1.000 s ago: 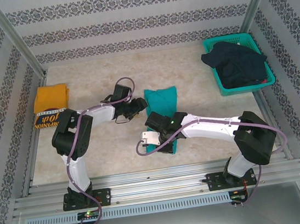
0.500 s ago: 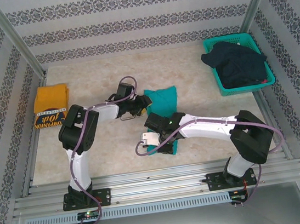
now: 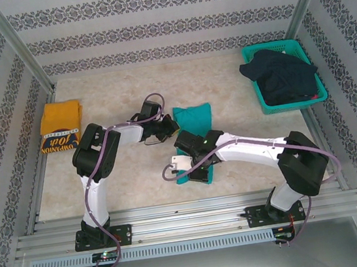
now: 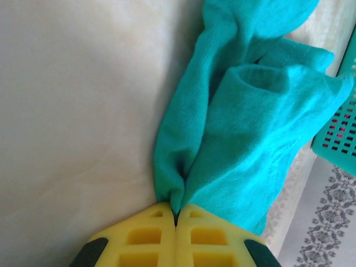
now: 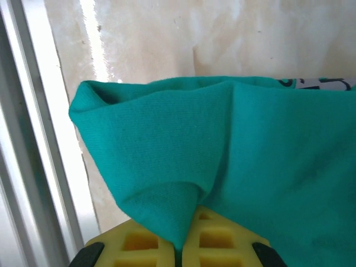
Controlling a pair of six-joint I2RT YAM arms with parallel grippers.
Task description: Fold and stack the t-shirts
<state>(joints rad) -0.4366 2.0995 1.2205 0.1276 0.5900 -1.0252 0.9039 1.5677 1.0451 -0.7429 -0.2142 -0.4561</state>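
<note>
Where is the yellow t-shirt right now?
In the top view, the mustard-yellow t-shirt lies folded at the table's left edge, beside the metal rail, far left of the teal-green t-shirt in the middle.

Teal mesh basket (image 3: 272,45) sits at far-right corner of beige table (image 3: 113,89). Dark garment (image 3: 281,75) heaped in it, draping over the rim. Possibly something red underneath. Patterned wall panels (image 3: 151,25) all round.
</note>
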